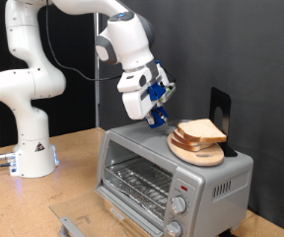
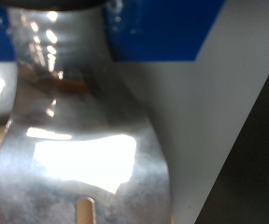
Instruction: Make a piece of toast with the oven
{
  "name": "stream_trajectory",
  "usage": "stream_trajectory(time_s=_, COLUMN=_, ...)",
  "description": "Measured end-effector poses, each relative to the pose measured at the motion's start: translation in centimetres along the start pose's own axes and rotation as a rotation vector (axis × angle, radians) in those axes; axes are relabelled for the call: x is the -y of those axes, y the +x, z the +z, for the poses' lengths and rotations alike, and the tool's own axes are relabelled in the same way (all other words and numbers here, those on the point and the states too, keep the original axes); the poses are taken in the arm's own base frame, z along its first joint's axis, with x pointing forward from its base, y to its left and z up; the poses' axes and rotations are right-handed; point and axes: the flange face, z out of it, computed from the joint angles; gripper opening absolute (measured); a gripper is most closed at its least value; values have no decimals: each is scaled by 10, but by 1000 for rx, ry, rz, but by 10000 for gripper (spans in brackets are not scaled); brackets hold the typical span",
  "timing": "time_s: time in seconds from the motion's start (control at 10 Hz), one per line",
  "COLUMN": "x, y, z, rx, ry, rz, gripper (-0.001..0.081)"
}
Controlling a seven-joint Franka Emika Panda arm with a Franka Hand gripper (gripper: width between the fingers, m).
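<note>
Exterior view. Oven (image 1: pixel 172 178): small silver-grey box on a wooden table (image 1: pixel 78 158), glass door dropped open, wire rack (image 1: pixel 142 183) visible inside, two round knobs (image 1: pixel 184 212) on its front at the exterior view's right. Piece of toast (image 1: pixel 201 131): squarish pale slice, tan-brown crust, lying on a round wooden plate (image 1: pixel 195 150) on the oven's top. Gripper (image 1: pixel 158 116): blue-fingered, hanging just above the oven's top, beside the toast on the exterior view's left; its fingers are partly open, closed on the shiny metal utensil.

Wrist view. Shiny metal utensil (image 2: pixel 78 159), slotted, fills the picture close up; blue finger parts (image 2: pixel 162 28) behind it.
</note>
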Motion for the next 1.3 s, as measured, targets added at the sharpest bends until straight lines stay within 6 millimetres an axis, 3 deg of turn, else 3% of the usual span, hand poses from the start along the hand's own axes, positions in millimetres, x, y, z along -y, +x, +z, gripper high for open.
stream_trajectory(time_s=0.5, x=-5, y=-9, z=-5, rx=37, ry=-27, rz=-35, gripper=367)
stream_trajectory(time_s=0.8, x=-17, y=-22, z=-5, rx=28, ry=-44, rz=-176, gripper=367)
stream_trajectory(time_s=1.3, x=-46, y=-37, z=13, rx=-96, ry=-78, rz=-373, gripper=367)
